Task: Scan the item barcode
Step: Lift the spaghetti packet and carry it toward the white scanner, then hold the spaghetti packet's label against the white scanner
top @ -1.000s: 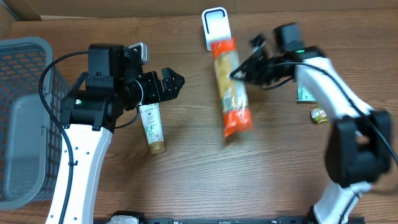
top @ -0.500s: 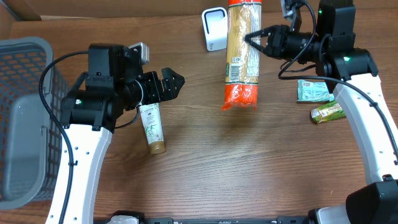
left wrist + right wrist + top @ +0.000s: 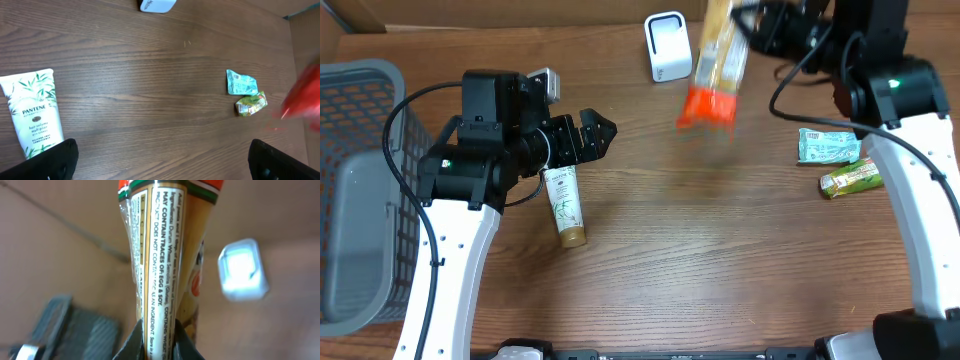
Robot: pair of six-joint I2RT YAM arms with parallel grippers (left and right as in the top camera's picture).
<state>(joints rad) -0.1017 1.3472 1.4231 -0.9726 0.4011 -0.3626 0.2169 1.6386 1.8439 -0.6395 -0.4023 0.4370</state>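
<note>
Jaws of right gripper (image 3: 152, 339) are pinched shut on long clear pasta pack w/ orange-red end (image 3: 718, 55), held up off wooden table (image 3: 720, 250), just right of small white scanner box (image 3: 667, 45). Left gripper (image 3: 598, 135) gapes wide, empty, near white Pantene tube (image 3: 563, 205).

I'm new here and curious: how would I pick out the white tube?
Find the grey basket at the far left. To its right, near the left pincer, the white tube lies. Unlike the small wrappers opposite, it is long, leaf-printed, brown-capped.
</note>
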